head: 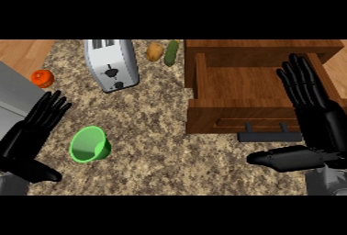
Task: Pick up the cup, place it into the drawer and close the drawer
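- Nearest the camera, right robot hand is open, fingers straight and pointing away over the drawer's right side wall, thumb stretched out just below the drawer's handle.
- Left robot hand is open, fingers straight, well left of the drawer and holding nothing.
- Cup, green, stands upright on the worktop, well left of the drawer front, just beside the left robot hand, not touching it.
- Drawer, wooden, stands pulled open with nothing visible inside; its dark handle faces the camera.
- Toaster sits left of the drawer, towards the far edge.
- Potato and cucumber lie between toaster and drawer.
- Orange fruit lies left of the toaster, far left of the drawer.
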`<action>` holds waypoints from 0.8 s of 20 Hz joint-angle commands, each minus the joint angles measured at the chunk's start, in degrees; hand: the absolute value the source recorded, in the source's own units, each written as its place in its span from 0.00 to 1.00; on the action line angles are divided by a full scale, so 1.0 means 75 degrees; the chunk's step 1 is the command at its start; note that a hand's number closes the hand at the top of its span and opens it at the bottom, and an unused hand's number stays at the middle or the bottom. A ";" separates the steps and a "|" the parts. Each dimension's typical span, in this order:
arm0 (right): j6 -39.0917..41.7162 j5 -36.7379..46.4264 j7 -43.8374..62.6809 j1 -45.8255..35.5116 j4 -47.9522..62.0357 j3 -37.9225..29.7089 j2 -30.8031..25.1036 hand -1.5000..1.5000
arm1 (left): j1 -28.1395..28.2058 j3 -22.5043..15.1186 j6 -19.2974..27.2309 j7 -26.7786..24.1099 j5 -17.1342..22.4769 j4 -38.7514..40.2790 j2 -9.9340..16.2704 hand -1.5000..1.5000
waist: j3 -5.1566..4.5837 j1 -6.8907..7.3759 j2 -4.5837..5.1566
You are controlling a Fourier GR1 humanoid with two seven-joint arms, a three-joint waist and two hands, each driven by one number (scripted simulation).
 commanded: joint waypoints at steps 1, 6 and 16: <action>-0.0080 0.0131 0.0112 -0.0144 0.0028 0.0153 0.0164 0.00 | -0.0092 0.0181 -0.0320 -0.1132 -0.0857 0.1386 0.0134 0.00 | -0.0001 -0.0003 0.0000; -0.0013 0.0157 -0.0174 -0.0270 0.0234 -0.0102 0.0073 0.00 | -0.0488 -0.0070 -0.0030 -0.2318 -0.1973 0.2863 0.0024 0.00 | -0.0001 -0.0027 0.0003; 0.0453 -0.0328 0.0127 -0.0490 0.0399 -0.0624 -0.0367 0.00 | -0.1601 -0.0231 0.0660 -0.5150 -0.3326 0.6456 0.0206 0.00 | -0.0016 -0.0123 0.0046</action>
